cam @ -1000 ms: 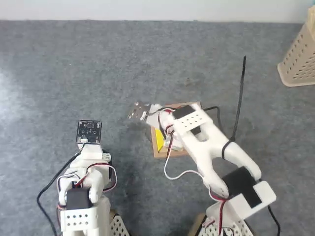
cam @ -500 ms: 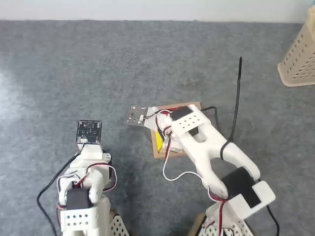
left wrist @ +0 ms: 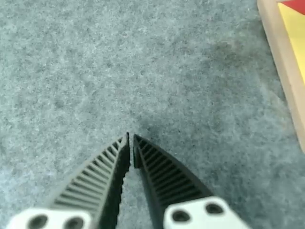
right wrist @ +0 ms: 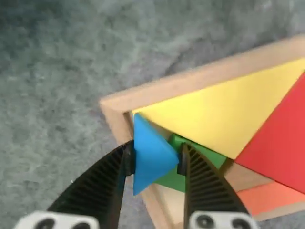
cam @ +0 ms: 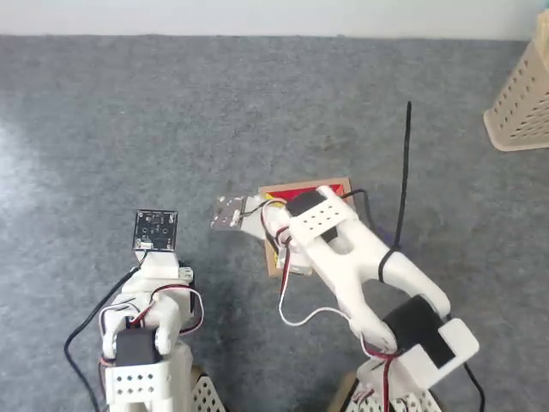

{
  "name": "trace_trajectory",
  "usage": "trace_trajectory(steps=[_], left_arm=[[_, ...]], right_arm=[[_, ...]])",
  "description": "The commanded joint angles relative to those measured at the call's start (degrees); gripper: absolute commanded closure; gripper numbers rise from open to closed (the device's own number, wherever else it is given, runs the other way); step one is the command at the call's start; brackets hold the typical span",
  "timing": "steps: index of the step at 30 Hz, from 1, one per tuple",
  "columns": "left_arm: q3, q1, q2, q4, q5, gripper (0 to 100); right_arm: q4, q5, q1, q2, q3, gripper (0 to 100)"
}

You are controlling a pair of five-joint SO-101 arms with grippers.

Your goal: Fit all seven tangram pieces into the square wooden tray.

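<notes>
Compared with a second ago, seeing the right arm (cam: 360,257) swung a bit to its left, with the far rim of the wooden tray (cam: 339,183) and a strip of red now uncovered behind it. No shift at all on the left arm (cam: 141,330), parked well apart from the tray on the grey carpeted table (cam: 129,112).

Going big to small from there. Got a beige perforated basket (cam: 521,94) off at the far right edge, well away from everything. Tray sitting on the carpet in front of the right arm, mostly hidden under it from above. Also a thin black strip (cam: 405,163) sticking up beside that arm.

Inside the tray, via the right wrist cam: big yellow triangle (right wrist: 224,112) flat along one wall, red triangle (right wrist: 283,138) touching it, orange piece (right wrist: 267,198) next to the red, green piece (right wrist: 214,160) tucked against the yellow's edge, plus some bare wood between green and orange.

Then the right gripper (right wrist: 156,158), clamped on the small blue triangle (right wrist: 147,143), one finger per side, right at the tray's corner, overlapping the green piece, with one tip out over the rim. Can't tell if resting on the pieces or held just above.

Lastly the left gripper (left wrist: 131,139), pinched closed on nothing, pointing at bare carpet with the tray's edge nearby.
</notes>
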Motion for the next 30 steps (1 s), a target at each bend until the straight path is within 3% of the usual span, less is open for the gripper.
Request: trace_trajectory(steps=[1, 9, 14, 24, 30], left_arm=[[-0.7, 0.4, -0.9, 0.2, 0.4, 99], [-0.7, 0.4, -0.9, 0.2, 0.4, 99], [-0.7, 0.4, -0.9, 0.2, 0.4, 99], [-0.7, 0.4, -0.9, 0.2, 0.4, 99], [-0.7, 0.4, -0.9, 0.2, 0.4, 99]], right_arm=[[0.2, 0.4, -0.9, -3.6, -0.4, 90.2], [0.1, 0.0, -0.6, -3.4, -0.5, 89.3], [0.6, -0.1, -0.6, -3.6, -0.5, 80.2], [0.7, -0.1, -0.5, -3.9, -0.5, 80.7], [2.4, 0.0, 3.2, -8.5, -0.5, 80.8]])
